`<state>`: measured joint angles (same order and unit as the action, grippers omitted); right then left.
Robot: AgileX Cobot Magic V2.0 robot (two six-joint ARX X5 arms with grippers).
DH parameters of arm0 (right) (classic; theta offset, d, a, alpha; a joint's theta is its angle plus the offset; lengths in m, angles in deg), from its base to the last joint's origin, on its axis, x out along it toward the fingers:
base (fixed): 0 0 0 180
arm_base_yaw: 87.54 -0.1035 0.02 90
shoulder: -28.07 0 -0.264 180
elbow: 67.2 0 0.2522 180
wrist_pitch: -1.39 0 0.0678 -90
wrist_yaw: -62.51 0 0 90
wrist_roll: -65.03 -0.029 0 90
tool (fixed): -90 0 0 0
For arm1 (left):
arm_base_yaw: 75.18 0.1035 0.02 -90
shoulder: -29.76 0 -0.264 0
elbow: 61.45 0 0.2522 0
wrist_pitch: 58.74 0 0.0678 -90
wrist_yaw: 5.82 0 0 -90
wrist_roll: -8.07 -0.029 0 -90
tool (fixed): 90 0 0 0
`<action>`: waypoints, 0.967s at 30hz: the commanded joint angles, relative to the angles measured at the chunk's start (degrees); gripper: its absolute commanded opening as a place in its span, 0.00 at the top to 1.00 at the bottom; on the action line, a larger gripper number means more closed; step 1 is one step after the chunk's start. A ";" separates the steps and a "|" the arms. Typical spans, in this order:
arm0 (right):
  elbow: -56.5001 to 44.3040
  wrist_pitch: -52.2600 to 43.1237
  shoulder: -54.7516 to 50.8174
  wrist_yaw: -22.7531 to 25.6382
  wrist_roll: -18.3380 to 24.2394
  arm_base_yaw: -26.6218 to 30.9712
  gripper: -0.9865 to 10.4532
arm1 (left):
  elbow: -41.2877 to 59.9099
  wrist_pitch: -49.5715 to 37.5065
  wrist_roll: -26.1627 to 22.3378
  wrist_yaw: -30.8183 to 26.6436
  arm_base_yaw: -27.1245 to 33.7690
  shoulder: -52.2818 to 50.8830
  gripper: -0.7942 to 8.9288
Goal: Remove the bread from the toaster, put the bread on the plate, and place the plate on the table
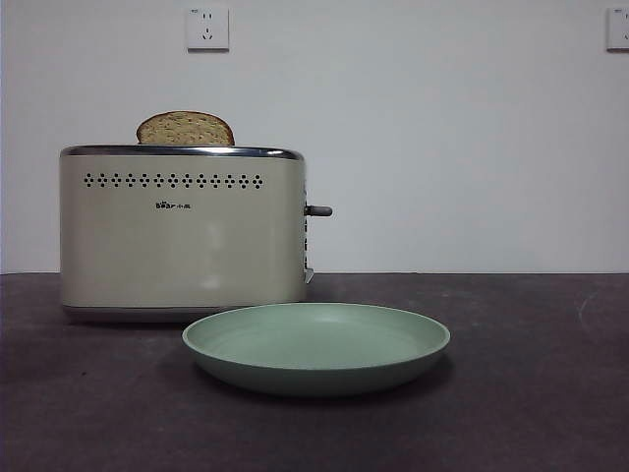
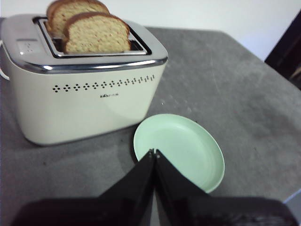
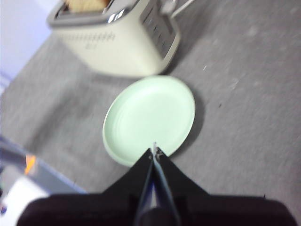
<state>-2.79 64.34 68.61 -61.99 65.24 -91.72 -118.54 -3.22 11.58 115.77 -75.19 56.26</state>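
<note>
We log nothing done: bread (image 2: 96,35) in the toaster (image 2: 84,101), empty plate (image 2: 181,148) on the tabletop (image 2: 235,84), left pincer (image 2: 154,153) and right pincer (image 3: 154,149) both pressed together, holding nothing

You have open worktop (image 1: 531,393) to the lever side of the toaster (image 1: 182,231) and beyond the plate (image 1: 316,346). The plate lies just in front of the toaster, so a low approach to the toaster's front face is blocked there. Above the toaster nothing stands in the way: two slices (image 2: 96,34) rise from the slots, one behind the other, with a narrow gap between them. Both end effectors hang high, jaws closed, held back from the plate's near edge.
</note>
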 commanded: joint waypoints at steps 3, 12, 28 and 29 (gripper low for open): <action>1.05 1.88 0.46 -0.04 3.76 -0.87 0.90 | -2.25 1.18 -3.54 0.24 0.04 0.81 0.92; 1.05 1.88 0.68 0.31 3.21 -0.87 0.34 | -2.27 -0.50 -4.13 -0.02 0.07 0.87 0.27; 1.05 1.88 1.51 0.31 3.21 -0.87 0.34 | -2.75 -18.53 -9.46 0.09 0.00 12.96 0.27; 1.05 1.88 1.60 0.31 3.21 -0.87 0.34 | -3.26 -20.24 -10.19 0.09 0.00 14.53 0.27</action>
<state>-1.76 66.40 70.03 -61.77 68.08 -92.47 -121.29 -21.52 3.25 115.81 -75.19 69.48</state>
